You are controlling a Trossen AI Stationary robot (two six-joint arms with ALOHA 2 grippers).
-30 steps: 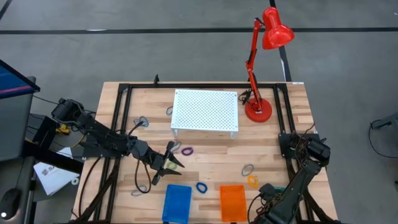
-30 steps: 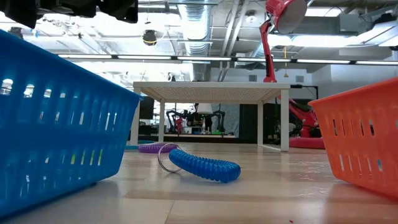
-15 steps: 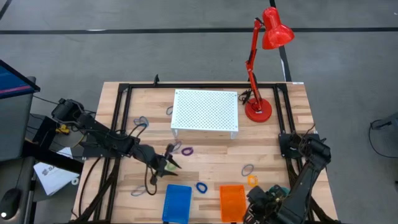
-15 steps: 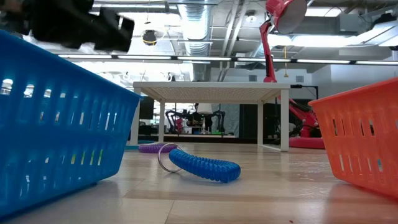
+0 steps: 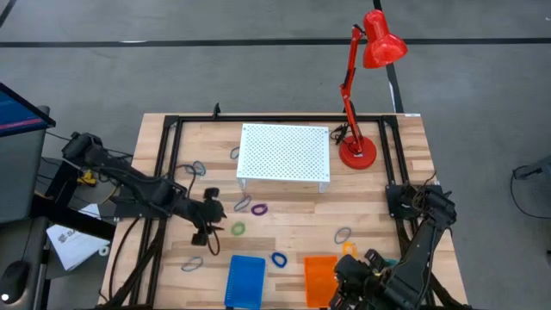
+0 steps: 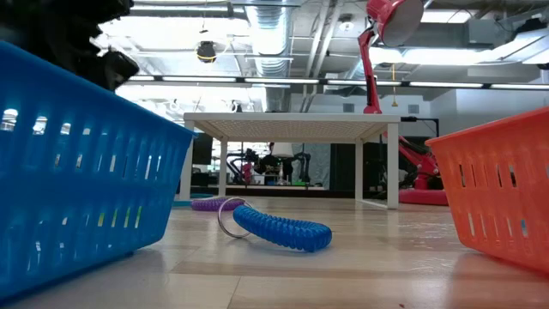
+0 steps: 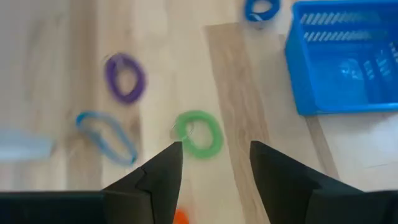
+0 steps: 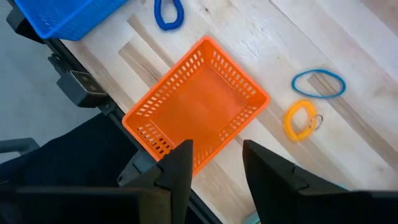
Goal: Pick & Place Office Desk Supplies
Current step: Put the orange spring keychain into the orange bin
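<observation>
Left gripper (image 5: 207, 226) hangs low over the wooden table (image 5: 387, 164), fingers spread with nothing between them. Its wrist view shows the green coiled loop (image 7: 199, 133) lying flat on the boards in the gap ahead of the fingertips; likely lined up for a pick there.

Right gripper (image 8: 211, 163) sits at the near right edge, over the orange slatted plastic basket (image 5: 322, 279). Fingers apart, nothing between them. Reads as waiting.

Near row: blue slatted plastic basket (image 5: 245, 280) left of the orange one, both appearing empty from above. Blue coiled loop (image 5: 279, 259) lies between them, just beyond; bins set close so drops are short. Yellow-orange coiled loop (image 8: 300, 121) and thin blue-grey oval loop (image 8: 318, 83) lie on bare boards past the orange basket.

Mid table: purple coiled loop (image 5: 259, 208) just beyond the green one.

Far: white perforated metal stand (image 5: 284, 152), red desk lamp (image 5: 366, 69) at its right.

Hard to make out: loops at the left are smeared in the wrist view; no crayon boxes visible. Left arm shows only as a dark shape in the low view. Right arm is cut off at the near edge from above.
</observation>
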